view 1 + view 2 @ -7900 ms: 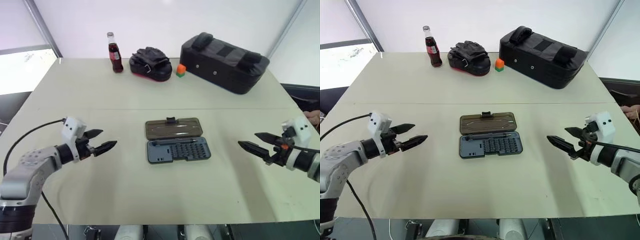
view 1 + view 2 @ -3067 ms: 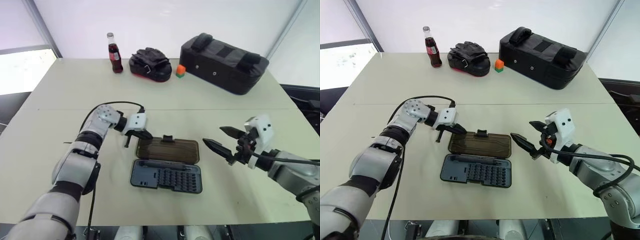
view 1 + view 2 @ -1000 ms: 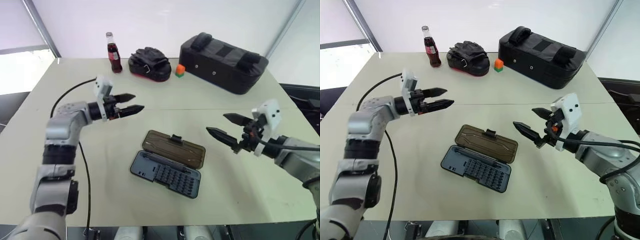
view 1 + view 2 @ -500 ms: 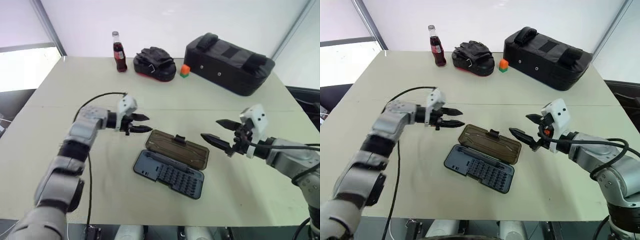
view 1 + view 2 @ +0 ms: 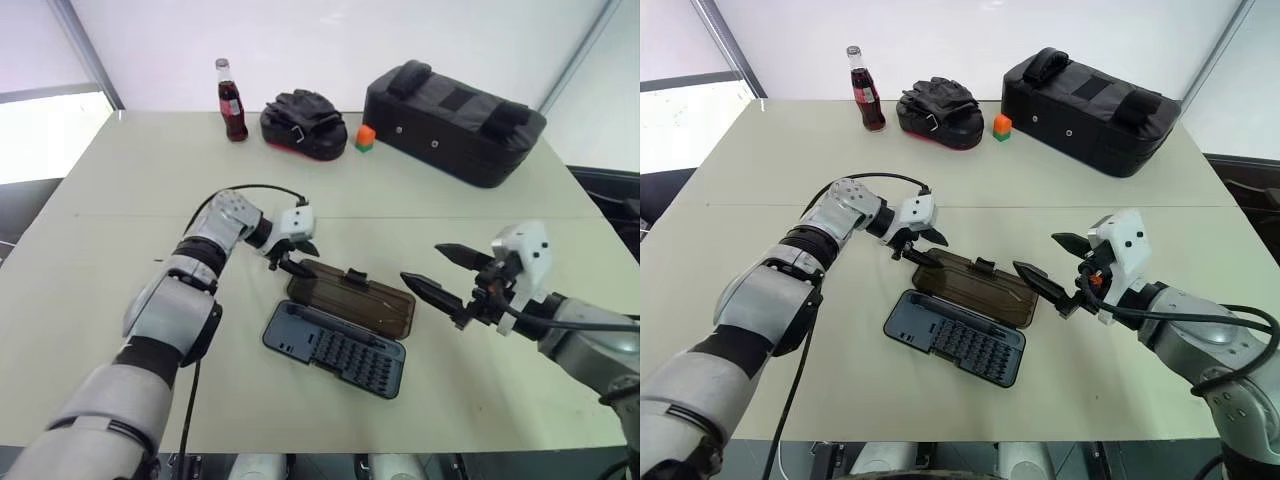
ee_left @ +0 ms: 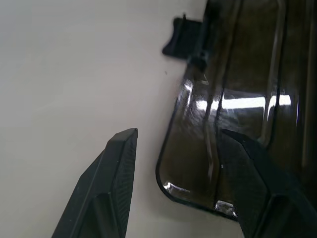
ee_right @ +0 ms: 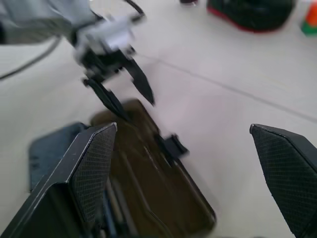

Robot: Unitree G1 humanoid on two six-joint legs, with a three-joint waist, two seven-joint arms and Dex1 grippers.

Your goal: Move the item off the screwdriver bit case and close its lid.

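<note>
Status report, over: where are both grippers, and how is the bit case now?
Left gripper open, fingers straddling a corner of the lid. Right gripper open, hovering near its other end. Screwdriver bit case open, lid flat on table.

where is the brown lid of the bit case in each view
Left eye view: brown lid at centre, lying open behind the bit tray.
Right eye view: centre, likewise.
Left wrist view: its corner between the left tool fingers.
Right wrist view: ahead of the right tool.
Shared landmark: black latch on the lid's edge.
</note>
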